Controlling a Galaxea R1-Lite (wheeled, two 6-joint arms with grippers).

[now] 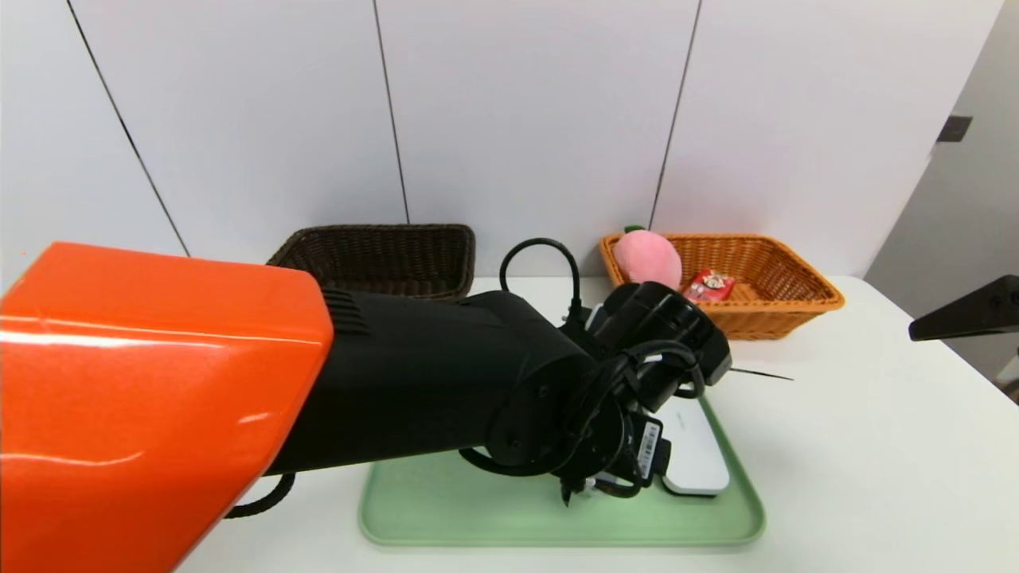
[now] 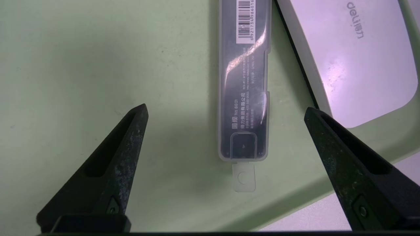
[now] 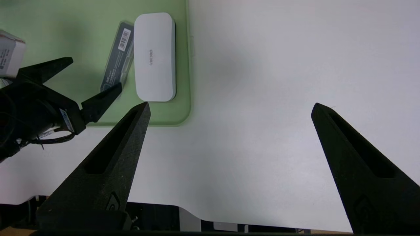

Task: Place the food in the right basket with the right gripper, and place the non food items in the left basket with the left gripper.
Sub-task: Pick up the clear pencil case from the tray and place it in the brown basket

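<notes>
I count two baskets at the back of the white worktop (image 1: 860,446): one dark brown basket (image 1: 382,259) on my left and one orange basket (image 1: 740,278) on my right. The orange basket holds two food items, one pink plush peach (image 1: 646,259) and one small red drink carton (image 1: 708,285) beside it. On the one green tray (image 1: 446,509) in front of me lie two non-food items side by side: one narrow grey transparent case (image 2: 244,82) with a barcode label, and one white rounded oblong case (image 3: 155,56) printed with grey lettering, closer to the tray's right edge.

My left gripper (image 2: 226,113) hangs over the tray with its jaws spread wide, one finger on either side of the grey case's end; it holds nothing and I cannot tell whether the tips touch the tray. My right gripper (image 3: 229,108) sits above bare worktop to the right of the tray, jaws equally wide and empty.

From my head camera, my own left arm covers much of the tray, the grey case and part of the white case. A thin dark line (image 1: 760,374) on the worktop just right of my left wrist is too slim to identify. The dark basket's inside is partly blocked, so I cannot say what it contains.
</notes>
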